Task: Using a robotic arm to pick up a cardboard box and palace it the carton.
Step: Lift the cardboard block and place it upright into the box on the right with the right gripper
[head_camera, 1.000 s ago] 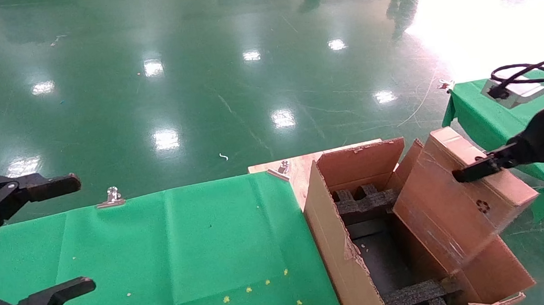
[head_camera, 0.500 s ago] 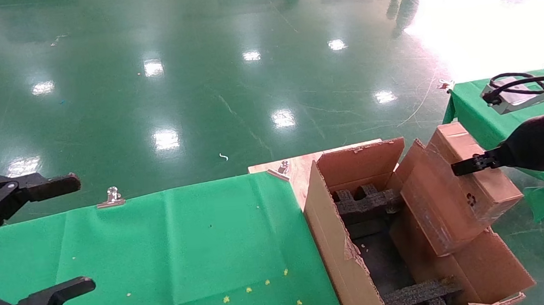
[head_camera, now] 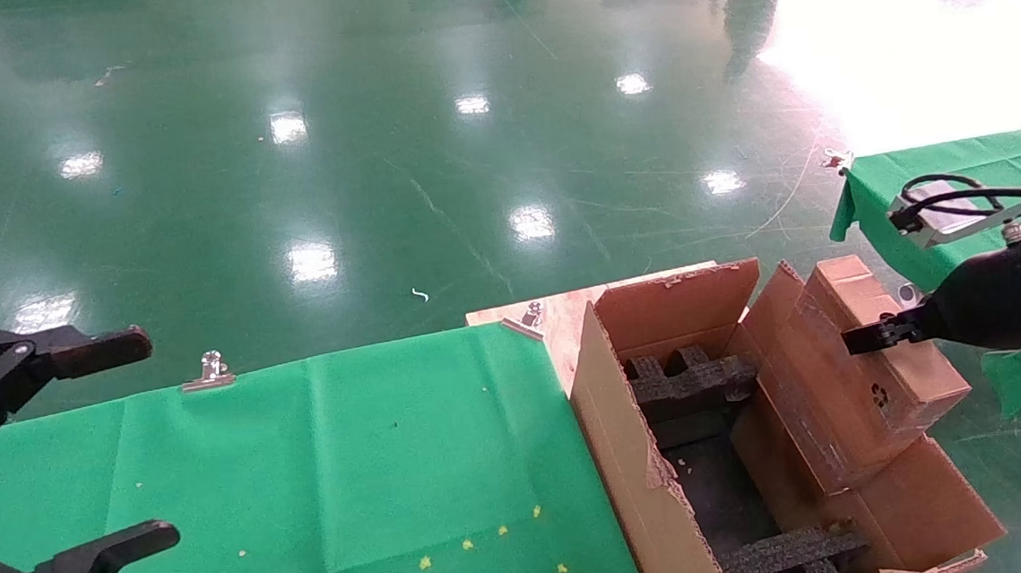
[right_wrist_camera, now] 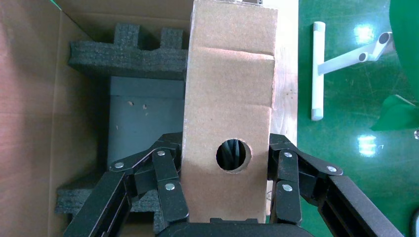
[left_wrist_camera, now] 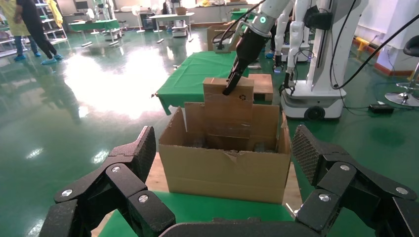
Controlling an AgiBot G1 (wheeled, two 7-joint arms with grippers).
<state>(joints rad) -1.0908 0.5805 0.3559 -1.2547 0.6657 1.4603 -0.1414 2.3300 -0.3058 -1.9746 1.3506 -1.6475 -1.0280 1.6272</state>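
My right gripper [head_camera: 872,335] is shut on the cardboard box [head_camera: 841,380], a slim brown box with a recycling mark. The box hangs tilted, its lower end inside the carton [head_camera: 631,467] along the right wall. In the right wrist view the fingers [right_wrist_camera: 168,163] clamp both sides of the box [right_wrist_camera: 230,94], above black foam spacers [right_wrist_camera: 128,54] and the carton's grey floor. The left gripper [head_camera: 82,451] stays open and empty over the green table at the left. From the left wrist view the box [left_wrist_camera: 228,106] stands up out of the carton [left_wrist_camera: 227,170], held by the white robotic arm [left_wrist_camera: 247,44].
A green cloth table [head_camera: 307,462] with metal clips [head_camera: 209,370] lies left of the carton, which sits on a wooden board [head_camera: 557,315]. A second green table [head_camera: 942,166] stands at the right. A white tube [right_wrist_camera: 317,69] lies on the floor beside the carton.
The right gripper has lowered and moved slightly to the left, carrying the box downward. The box now sits deeper in the carton. The left gripper has not moved.
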